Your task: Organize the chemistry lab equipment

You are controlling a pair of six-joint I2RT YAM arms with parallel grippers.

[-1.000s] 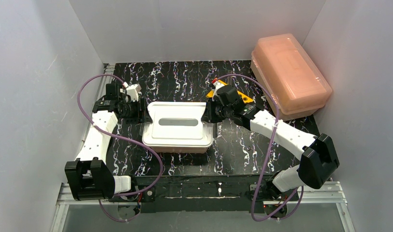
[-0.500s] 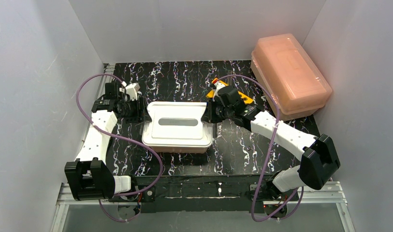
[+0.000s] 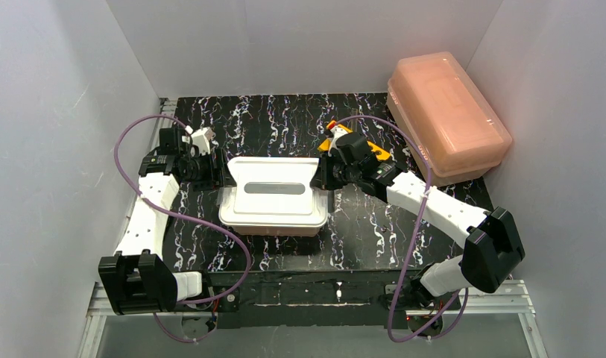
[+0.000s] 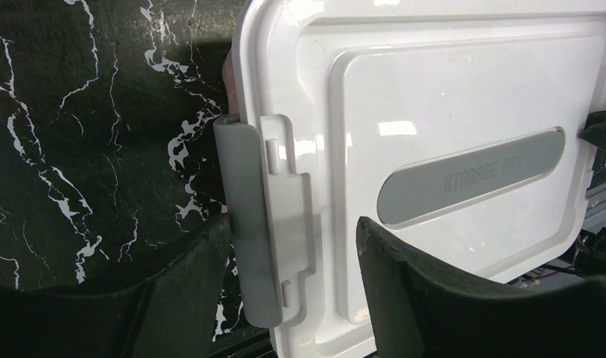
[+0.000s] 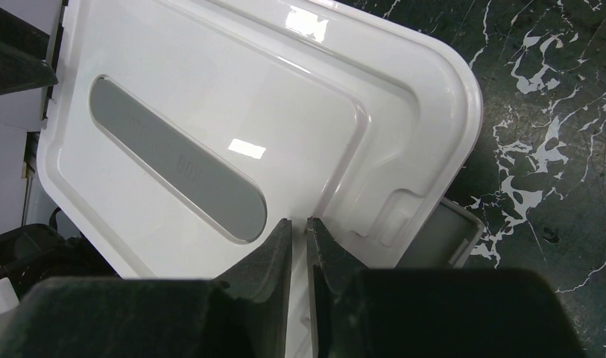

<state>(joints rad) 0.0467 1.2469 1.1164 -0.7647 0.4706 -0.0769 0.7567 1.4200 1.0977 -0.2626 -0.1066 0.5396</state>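
Observation:
A white lid (image 3: 273,203) marked STORAGE BOX lies on a box in the middle of the table. My left gripper (image 3: 223,179) is at its left end. In the left wrist view, the left gripper (image 4: 292,224) stands open astride the lid's grey latch (image 4: 247,224), one finger beside the latch and the other over the lid (image 4: 449,97). My right gripper (image 5: 300,221) is shut with nothing between its fingers, over the lid's right end (image 5: 210,97). Behind the right wrist, parts of the yellow tube rack (image 3: 376,153) show. The other chemistry lab equipment is hidden.
A closed pink tub (image 3: 449,112) stands at the back right against the wall. The lid's right-hand latch (image 5: 441,235) hangs outward, away from the lid. White walls close in the table on three sides.
The left gripper's jaws have spread a little wider around the latch, and the left arm has shifted slightly. The right arm has hardly moved.

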